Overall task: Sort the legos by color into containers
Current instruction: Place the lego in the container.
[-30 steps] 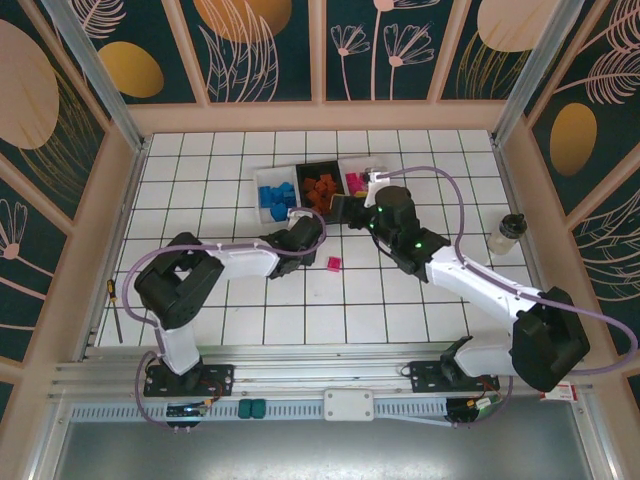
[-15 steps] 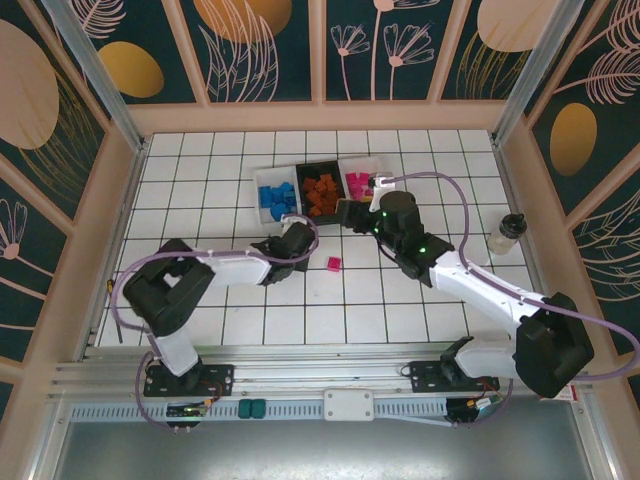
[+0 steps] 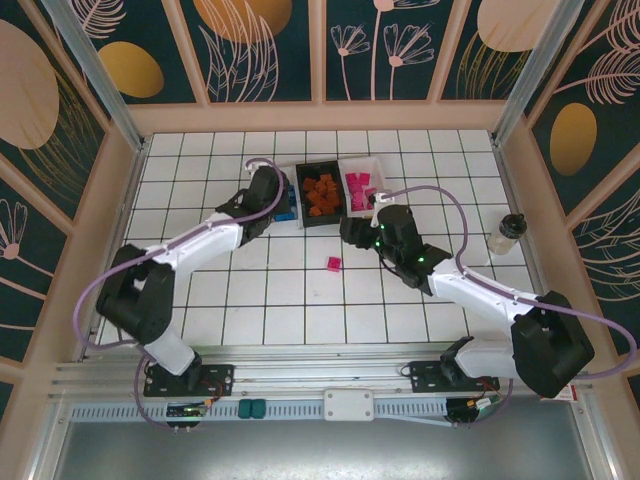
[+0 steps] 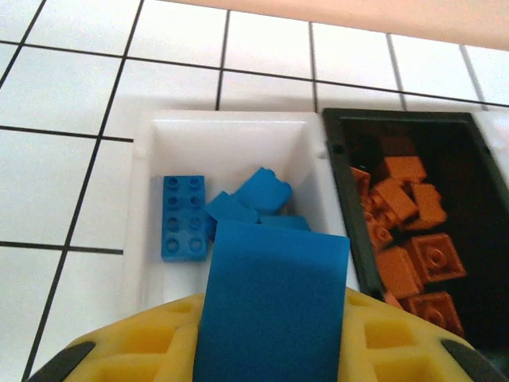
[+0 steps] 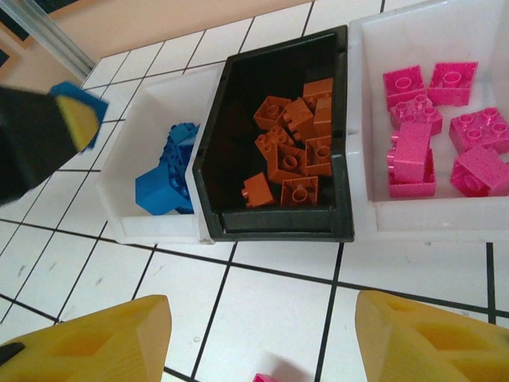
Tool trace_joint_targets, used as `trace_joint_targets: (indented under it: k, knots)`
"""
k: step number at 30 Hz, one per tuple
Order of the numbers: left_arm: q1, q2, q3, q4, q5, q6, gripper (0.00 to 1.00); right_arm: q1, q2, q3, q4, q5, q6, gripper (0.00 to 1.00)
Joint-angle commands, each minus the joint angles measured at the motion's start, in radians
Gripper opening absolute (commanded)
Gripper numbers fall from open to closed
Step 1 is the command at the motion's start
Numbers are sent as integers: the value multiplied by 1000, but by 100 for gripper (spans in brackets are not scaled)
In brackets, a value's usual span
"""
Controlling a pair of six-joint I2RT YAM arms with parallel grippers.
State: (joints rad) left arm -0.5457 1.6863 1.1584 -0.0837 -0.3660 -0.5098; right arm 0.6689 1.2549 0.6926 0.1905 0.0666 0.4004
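Left gripper (image 4: 270, 362), pinching a blue brick (image 4: 270, 294), hangs over the white bin (image 4: 231, 119) just beneath (blue legos (image 4: 183, 216) inside), seemingly to match color.

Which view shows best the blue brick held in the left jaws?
Left wrist: the blue brick fills the foreground, over the white bin. Right wrist catches a blurred corner; in top external the left arm mostly hides it.

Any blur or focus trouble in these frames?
Right wrist view: the left pincer at the left edge is smeared, likely motion blur; the containers are sharp. Left wrist view: the held blue brick near the lens looks flat, featureless. Top external view: evenly lit, crisp.
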Motion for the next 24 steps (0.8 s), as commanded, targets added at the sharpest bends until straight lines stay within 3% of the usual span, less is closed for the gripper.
trace_joint_targets:
  k: [1,5,8,12,15,24]
  knots:
    - [24,95,84,-45,30,-22,19,25,2,-21,-12,12,12,63]
    - [37,182,194,-76,33,-13,34,61,13,-46,-16,32,16,63]
    - [46,214,247,-100,22,-12,56,99,36,-70,-9,57,30,64]
    - [46,140,232,-66,87,-26,82,136,113,-77,5,59,59,66]
    - [45,43,183,-42,127,-41,96,159,175,-70,18,71,89,66]
    - [43,-322,-220,97,220,-167,98,213,361,1,71,150,136,67]
